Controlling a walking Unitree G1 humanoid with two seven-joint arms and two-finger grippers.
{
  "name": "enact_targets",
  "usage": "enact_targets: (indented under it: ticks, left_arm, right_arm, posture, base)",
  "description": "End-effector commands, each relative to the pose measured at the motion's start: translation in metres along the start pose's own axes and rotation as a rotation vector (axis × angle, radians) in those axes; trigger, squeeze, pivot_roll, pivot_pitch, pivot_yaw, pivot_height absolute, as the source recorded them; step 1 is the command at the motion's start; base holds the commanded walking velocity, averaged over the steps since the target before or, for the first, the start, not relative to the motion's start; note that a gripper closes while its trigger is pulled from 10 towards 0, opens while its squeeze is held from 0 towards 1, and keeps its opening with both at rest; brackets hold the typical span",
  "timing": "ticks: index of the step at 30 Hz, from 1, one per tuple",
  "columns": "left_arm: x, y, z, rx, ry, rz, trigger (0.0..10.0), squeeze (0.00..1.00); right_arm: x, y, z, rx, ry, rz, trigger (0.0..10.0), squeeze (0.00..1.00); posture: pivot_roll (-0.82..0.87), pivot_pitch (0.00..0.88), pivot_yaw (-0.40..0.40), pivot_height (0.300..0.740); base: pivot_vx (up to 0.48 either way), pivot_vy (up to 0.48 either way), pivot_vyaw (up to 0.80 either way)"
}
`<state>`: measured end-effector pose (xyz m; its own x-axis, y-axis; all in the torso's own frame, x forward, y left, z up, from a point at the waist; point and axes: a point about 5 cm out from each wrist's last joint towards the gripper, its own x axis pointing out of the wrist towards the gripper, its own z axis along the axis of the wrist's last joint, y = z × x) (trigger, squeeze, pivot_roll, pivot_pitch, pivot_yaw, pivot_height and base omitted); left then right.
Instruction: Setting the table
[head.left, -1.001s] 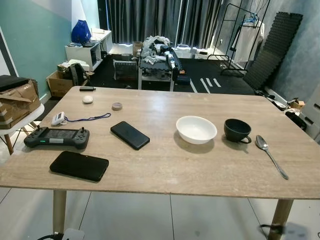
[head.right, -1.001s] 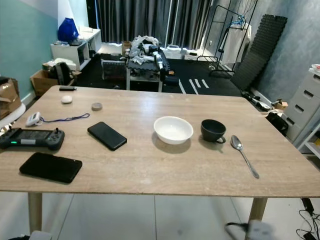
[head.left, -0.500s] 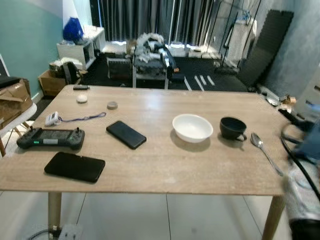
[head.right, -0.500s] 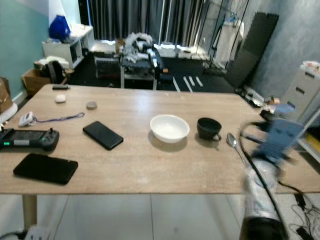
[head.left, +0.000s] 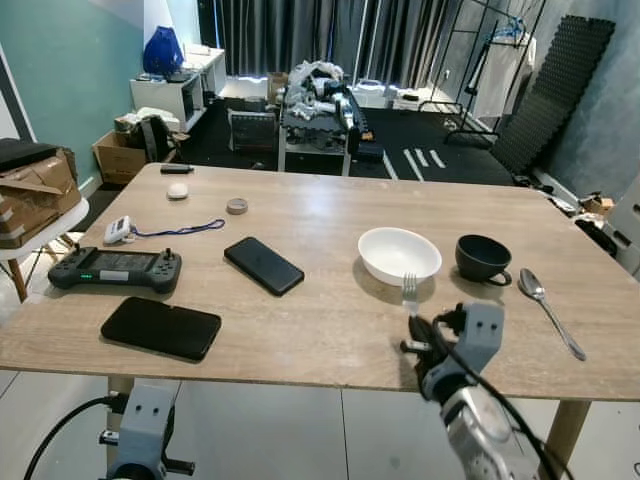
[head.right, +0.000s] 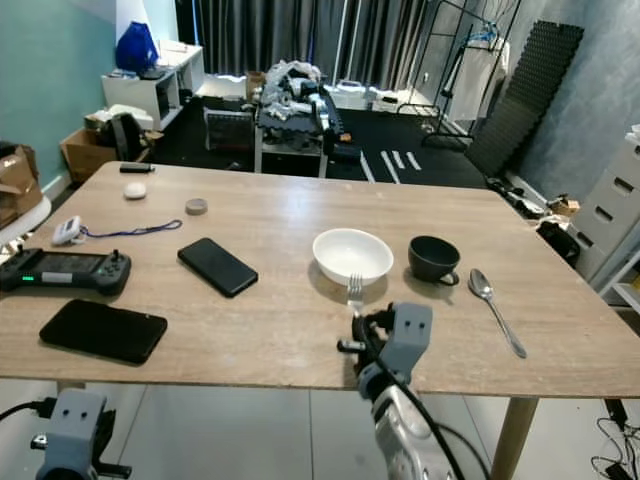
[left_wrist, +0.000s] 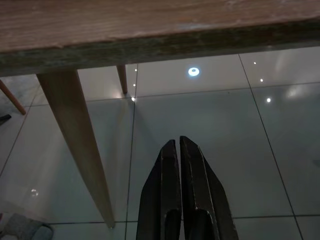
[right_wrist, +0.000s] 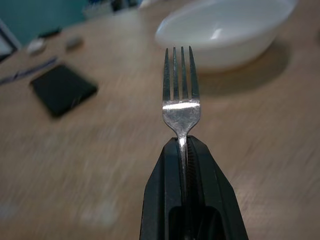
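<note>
Fork (right_wrist: 180, 100) handle hidden between right gripper (right_wrist: 182, 150) fingers, table (right_wrist: 90, 180) and phone (right_wrist: 62, 87) motion-blurred in right wrist view, left gripper (left_wrist: 178, 150) base cut off by frame edge, table leg (left_wrist: 80, 150) foot cut off.

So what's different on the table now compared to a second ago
The right gripper has come up over the table's near edge, its fingers shut on a fork whose tines point toward the white bowl. The left gripper hangs shut below the table. Bowl, dark cup, spoon and phones lie as before.
</note>
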<state>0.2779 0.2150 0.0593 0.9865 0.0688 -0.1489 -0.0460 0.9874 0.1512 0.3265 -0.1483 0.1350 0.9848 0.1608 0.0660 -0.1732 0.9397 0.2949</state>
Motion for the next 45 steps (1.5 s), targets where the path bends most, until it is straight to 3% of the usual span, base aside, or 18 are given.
enact_targets:
  ticks: [1,8,36,45]
  left_arm:
    - [-0.0050,0.0010,-0.0069,0.008,0.035,0.011,10.0,0.00]
    - [-0.0070,0.0027,-0.0059,0.005,0.035,0.027,10.0,0.00]
    - [-0.0084,0.0008,-0.0019,0.006,0.056,0.038,10.0,0.00]
    - [-0.0089,0.0000,-0.0019,0.000,0.057,0.038,10.0,0.00]
  right_arm:
    - [-0.0029,0.0023,-0.0023,0.002,0.017,0.019,10.0,0.00]
    - [-0.0039,0.0037,-0.0048,0.004,0.027,0.021,10.0,0.00]
    - [-0.0067,0.0032,-0.0042,-0.001,0.042,0.005,10.0,0.00]
    - [-0.0068,0.0033,-0.0046,-0.001,0.044,0.004,10.0,0.00]
  posture:
    - [0.06,0.096,0.013,0.740]
    - [0.06,0.096,0.012,0.740]
    - [0.06,0.104,0.009,0.740]
    - [0.06,0.106,0.009,0.740]
  base:
    - [0.000,0.000,0.00]
    - [0.000,-0.071,0.00]
    - [0.000,-0.304,0.00]
    - [0.000,0.000,0.00]
